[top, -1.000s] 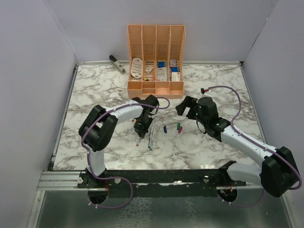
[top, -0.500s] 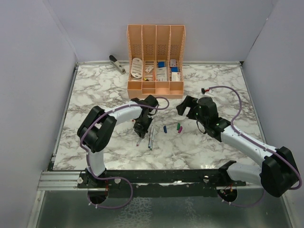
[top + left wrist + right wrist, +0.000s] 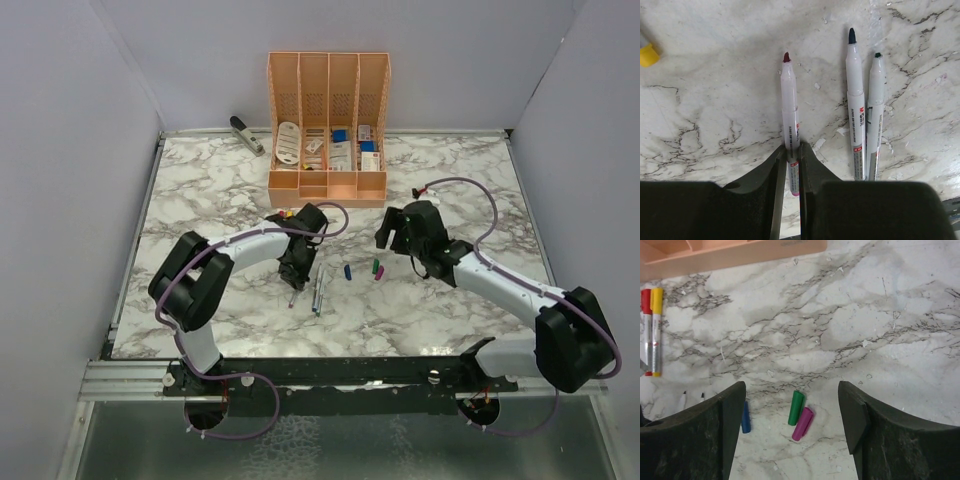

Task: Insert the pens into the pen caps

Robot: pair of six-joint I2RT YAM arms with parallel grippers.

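My left gripper (image 3: 792, 150) is shut on a pale pen (image 3: 790, 107) with a dark red tip, which lies flat on the marble and points away from the jaws. Two more uncapped pens, one blue-tipped (image 3: 855, 100) and one green-tipped (image 3: 875, 110), lie side by side just to its right. My right gripper (image 3: 790, 387) hangs open above the green cap (image 3: 796, 408) and the magenta cap (image 3: 803, 423), which touch each other. The blue cap (image 3: 745, 417) lies by its left finger. From above, the caps (image 3: 375, 268) sit between the two grippers. Two pens with a red cap (image 3: 645, 300) and a yellow cap (image 3: 656, 300) on them lie further left.
An orange desk organiser (image 3: 328, 120) full of small items stands at the back centre, its front edge (image 3: 740, 252) close ahead of my right gripper. A grey stapler (image 3: 246, 134) lies at the back left. Grey walls enclose the marble table (image 3: 200, 190).
The right gripper has moved slightly down towards the table and its jaws have narrowed a little. The left arm's elbow has swung left and down while its gripper stays on the pen.
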